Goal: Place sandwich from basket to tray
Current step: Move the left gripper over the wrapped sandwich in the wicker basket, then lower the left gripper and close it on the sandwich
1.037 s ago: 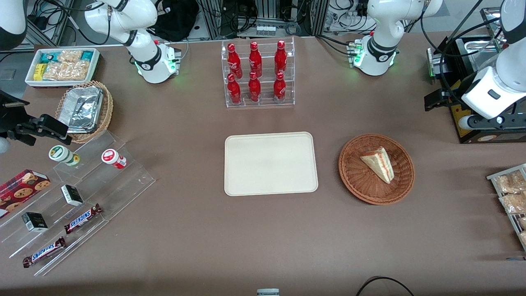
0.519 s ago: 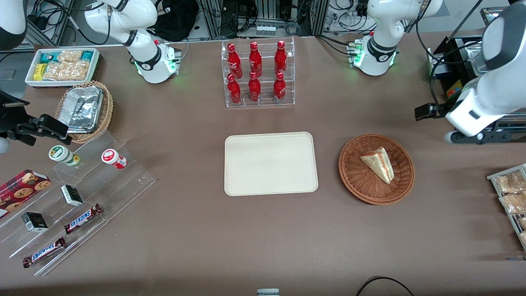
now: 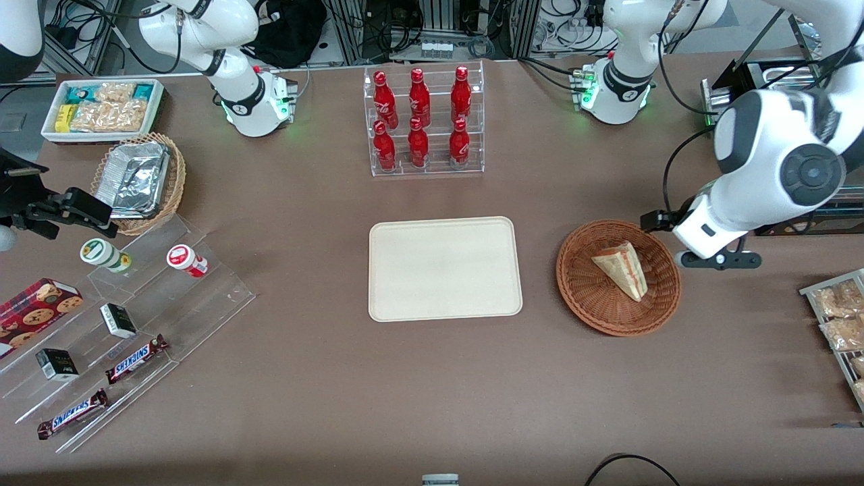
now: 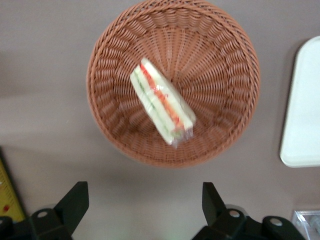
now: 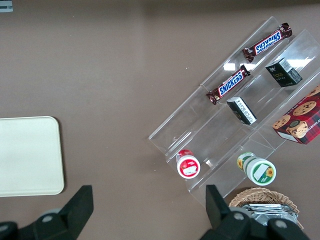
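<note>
The sandwich (image 3: pixel 621 270) (image 4: pixel 162 107), a pale wedge with red, orange and green layers, lies in the reddish-brown wicker basket (image 3: pixel 587 310) (image 4: pixel 105 75). The cream tray (image 3: pixel 445 268) (image 4: pixel 302 110) (image 5: pixel 27 155) lies bare on the table beside the basket, toward the parked arm's end. My left gripper (image 3: pixel 719 260) (image 4: pixel 144 205) hovers just outside the basket's rim, toward the working arm's end. It is open wide, with nothing between its fingers (image 4: pixel 75 202) but bare table.
A clear rack of red bottles (image 3: pixel 424 121) stands farther from the front camera than the tray. A wire rack of snack packets (image 3: pixel 840 317) sits at the working arm's end. Stepped acrylic shelves (image 3: pixel 121 317), a foil-filled tan basket (image 3: pixel 138 179) and a white bin (image 3: pixel 101 108) are at the parked arm's end.
The left arm has swung in from the working arm's end of the table, bringing the open gripper close to the basket's rim. The sandwich, basket and tray have not moved.
</note>
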